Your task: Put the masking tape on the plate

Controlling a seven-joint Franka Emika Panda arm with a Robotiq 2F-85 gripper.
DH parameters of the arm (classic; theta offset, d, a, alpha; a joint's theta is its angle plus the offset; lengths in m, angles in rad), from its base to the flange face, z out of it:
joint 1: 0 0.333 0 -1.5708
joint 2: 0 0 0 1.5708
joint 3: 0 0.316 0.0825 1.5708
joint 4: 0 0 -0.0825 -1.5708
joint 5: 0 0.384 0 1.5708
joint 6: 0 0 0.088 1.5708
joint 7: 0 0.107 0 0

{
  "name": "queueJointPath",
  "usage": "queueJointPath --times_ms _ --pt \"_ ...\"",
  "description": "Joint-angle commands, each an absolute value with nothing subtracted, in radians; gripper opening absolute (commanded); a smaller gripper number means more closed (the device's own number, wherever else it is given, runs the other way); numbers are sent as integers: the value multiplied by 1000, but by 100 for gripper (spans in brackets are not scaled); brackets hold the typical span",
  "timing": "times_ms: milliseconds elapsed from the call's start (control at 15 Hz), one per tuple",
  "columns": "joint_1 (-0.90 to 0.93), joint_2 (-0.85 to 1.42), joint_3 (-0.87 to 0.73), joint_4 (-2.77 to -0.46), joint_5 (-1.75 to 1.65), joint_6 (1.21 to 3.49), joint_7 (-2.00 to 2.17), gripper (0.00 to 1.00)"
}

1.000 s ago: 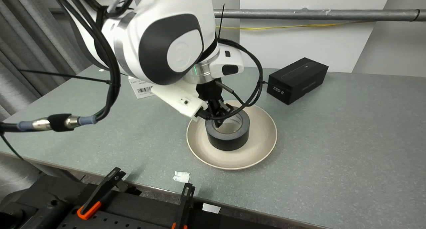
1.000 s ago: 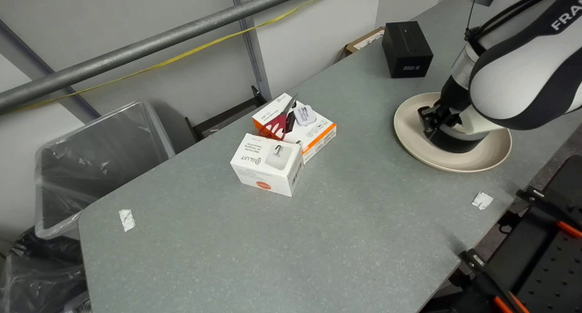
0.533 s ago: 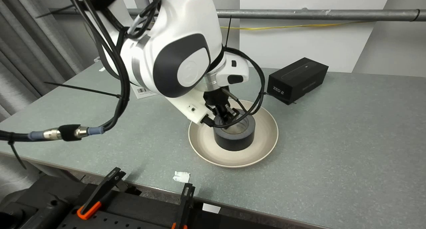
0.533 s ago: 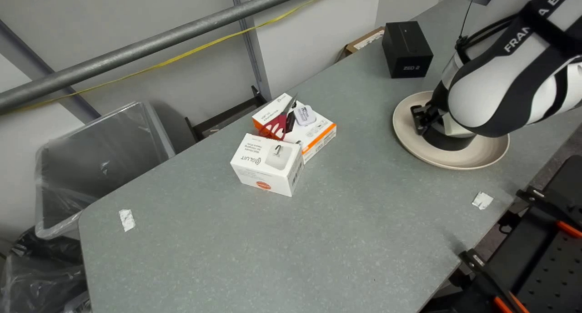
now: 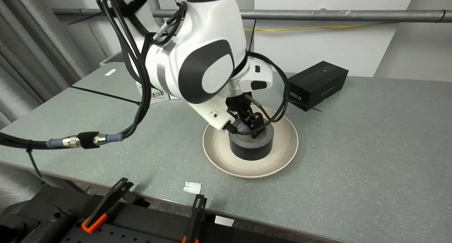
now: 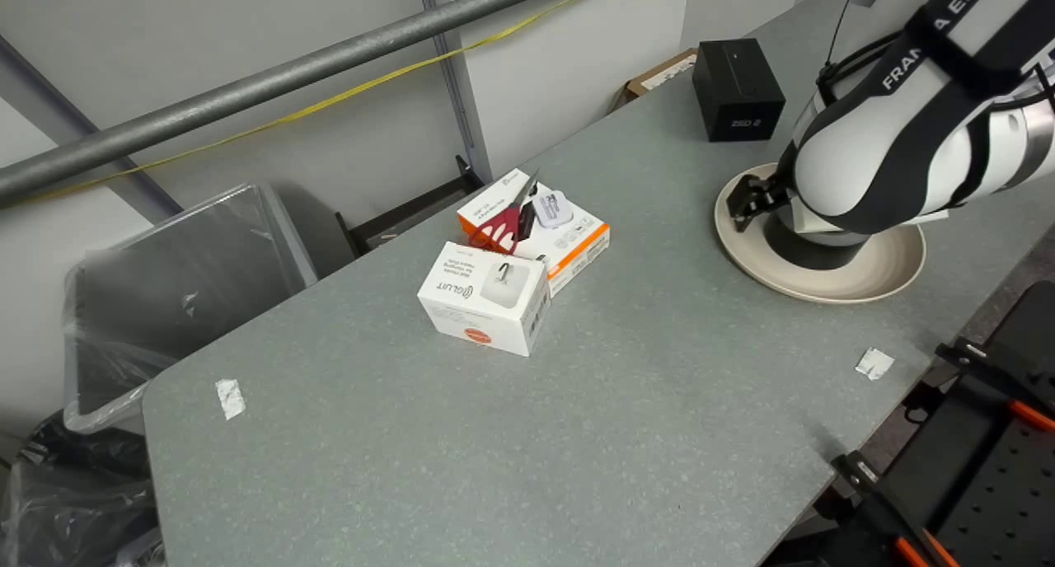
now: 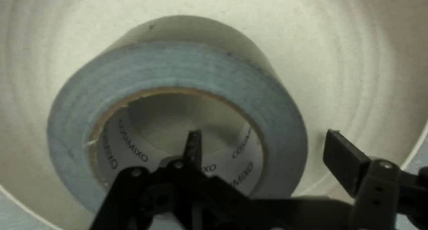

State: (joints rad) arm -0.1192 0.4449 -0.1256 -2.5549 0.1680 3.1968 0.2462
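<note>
The masking tape (image 7: 177, 66), a dark ring-shaped roll with a printed white core, lies flat inside the off-white plate (image 7: 324, 32). Both exterior views show the tape (image 5: 250, 152) (image 6: 812, 250) within the rim of the plate (image 5: 216, 149) (image 6: 898, 262). My gripper (image 7: 262, 133) is open and straddles the roll's wall. In the wrist view its left finger (image 7: 193, 146) hangs in the roll's hollow, while its right finger (image 7: 346, 158) stands outside, with a visible gap to the tape. The arm hides part of the tape and plate in both exterior views.
Behind the plate stands a black rectangular box (image 5: 316, 84). White boxes (image 6: 486, 291) with red scissors (image 6: 503, 225) on top sit farther along the table. Cables (image 5: 136, 105) loop beside the arm. Clamps (image 5: 113, 200) line the front edge, and a metal rail (image 5: 339, 15) runs behind.
The jaws have spread, and the outer finger has come away from the tape's wall. Tape and plate have slid slightly along the table, and the arm has shifted the same way.
</note>
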Motion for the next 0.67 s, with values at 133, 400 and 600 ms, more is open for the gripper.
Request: queueJointPath --times_ms 133,400,600 --pt "-212 424 -59 -2556 188 3197 221 100" --pt "-368 371 79 -2583 161 3183 194 100" --pt "-351 401 77 -2564 188 3193 193 100"
